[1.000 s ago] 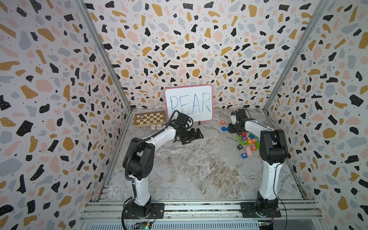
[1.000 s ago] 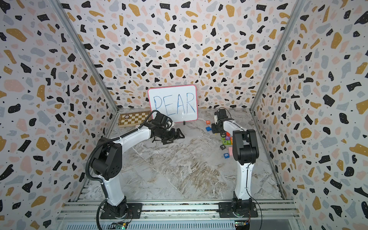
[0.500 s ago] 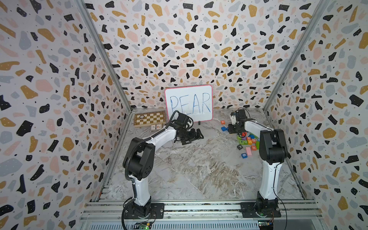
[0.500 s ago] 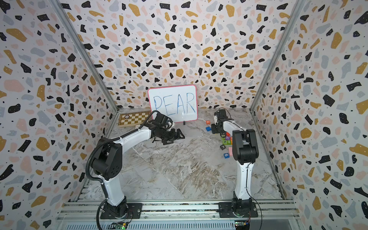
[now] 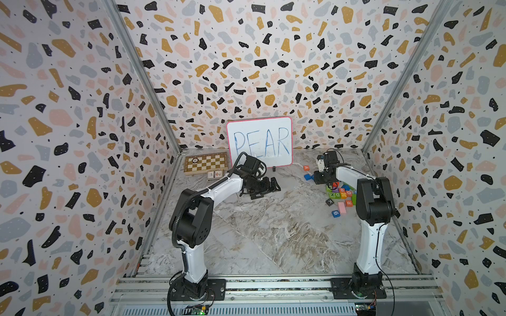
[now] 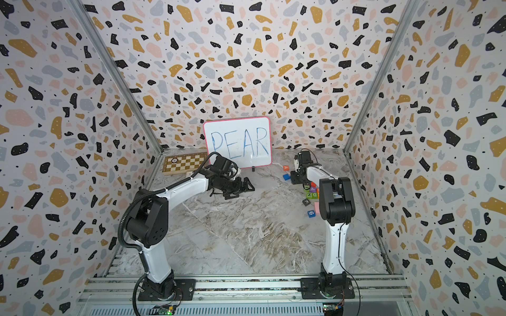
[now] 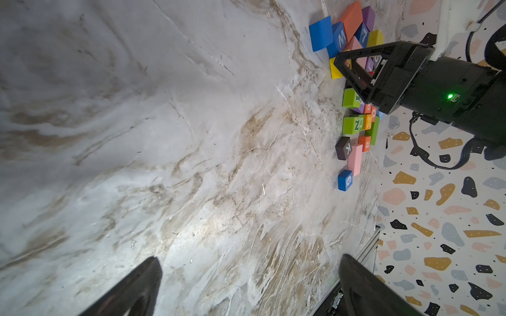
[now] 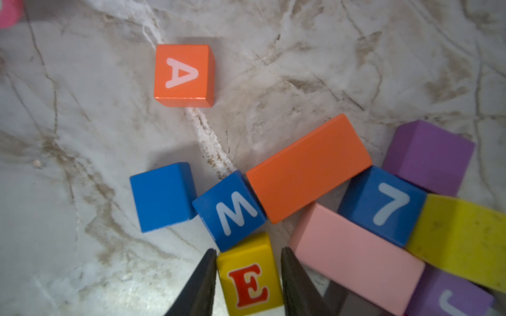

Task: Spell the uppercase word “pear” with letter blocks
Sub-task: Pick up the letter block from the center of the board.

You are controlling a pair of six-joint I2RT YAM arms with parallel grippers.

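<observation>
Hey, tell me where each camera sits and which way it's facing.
Top views: high in front of the table, looking down toward the whiteboard; both arms show.
Left wrist: looks low across the table at the blocks; open left gripper, right arm.
Right wrist: straight down; right gripper straddling the yellow E block.
Shared: both wrist views show the blue M block.

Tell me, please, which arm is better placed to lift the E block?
Right: the right gripper straddles the E block, jaws close beside its sides. The left gripper hangs open over bare table, well away from the pile.
</observation>
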